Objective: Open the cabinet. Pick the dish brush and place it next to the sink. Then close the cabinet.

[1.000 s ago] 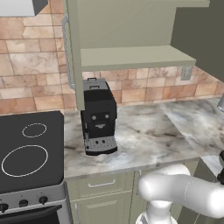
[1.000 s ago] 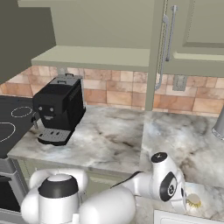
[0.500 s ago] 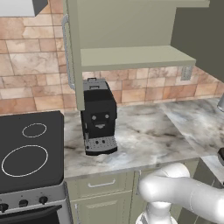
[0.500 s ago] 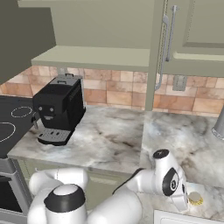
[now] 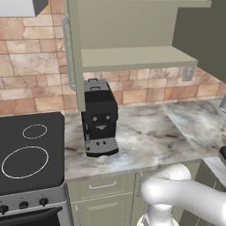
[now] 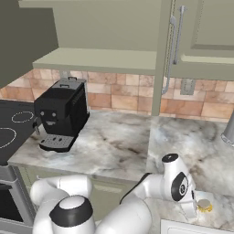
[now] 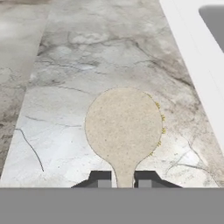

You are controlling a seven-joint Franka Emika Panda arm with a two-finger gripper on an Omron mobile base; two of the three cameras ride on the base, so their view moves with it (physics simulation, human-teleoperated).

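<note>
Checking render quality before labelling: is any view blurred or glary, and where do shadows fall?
No glare anywhere. Hand view: dish brush head soft-edged up close between the fingers. Left base view: coffee machine casts a faint shadow on the counter. Right base view: open cabinet interior evenly dim.

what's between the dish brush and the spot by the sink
Nothing visible. The dish brush, its handle between the fingers, is low over bare marble counter, with the white sink rim just beside it.

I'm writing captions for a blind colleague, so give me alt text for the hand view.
The gripper is shut on the dish brush by its handle, the round tan head lying over the marble counter. The white sink edge runs along the right.
</note>
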